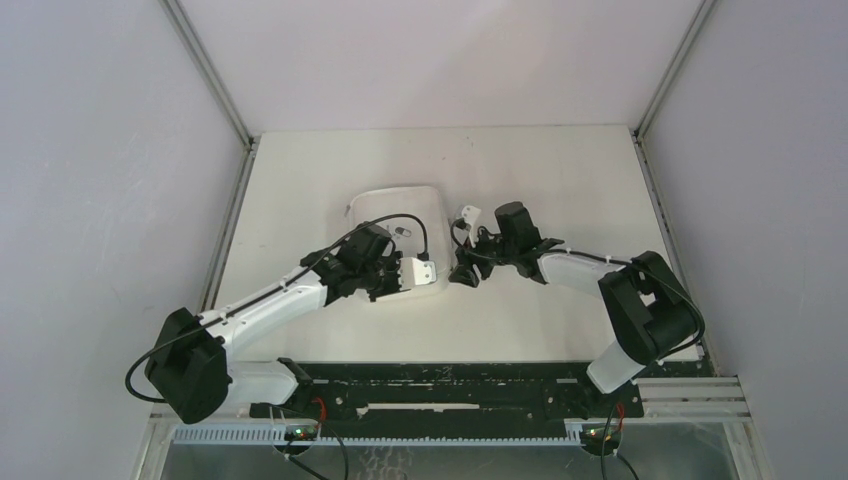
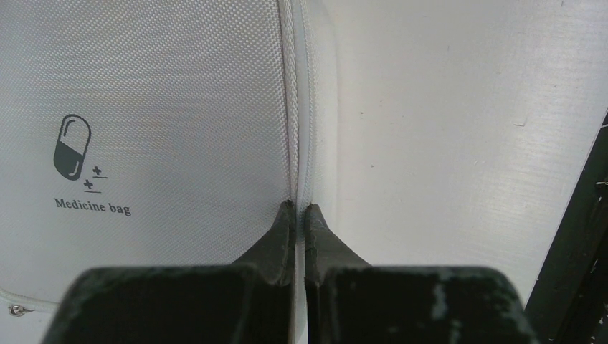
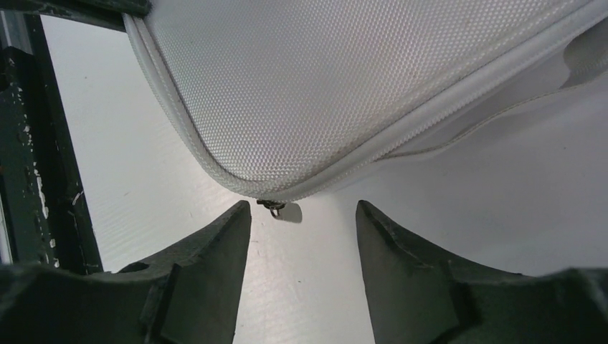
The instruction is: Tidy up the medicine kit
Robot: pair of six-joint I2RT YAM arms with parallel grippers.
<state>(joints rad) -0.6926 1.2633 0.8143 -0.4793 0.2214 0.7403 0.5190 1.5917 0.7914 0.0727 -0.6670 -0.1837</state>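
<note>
White woven fabric, partly unzipped: just one kit [image 1: 395,205], mid-frame in the top view, nearly square from above, long axis hard to call. Clenched tight on its near edge, right at the seam [image 2: 295,107]: left gripper [image 2: 300,209]; cannot tell whether any piping is nipped. Released, jaws apart, aimed at the lower-right corner of the kit: right gripper [image 3: 302,215]. Just beyond those tips, nearer the left-hand finger in the right wrist view, apart from both: one metal pull [image 3: 272,206]. Nearer to that pull by far: right arm. Counted: one kit, two pulls, two grippers
</note>
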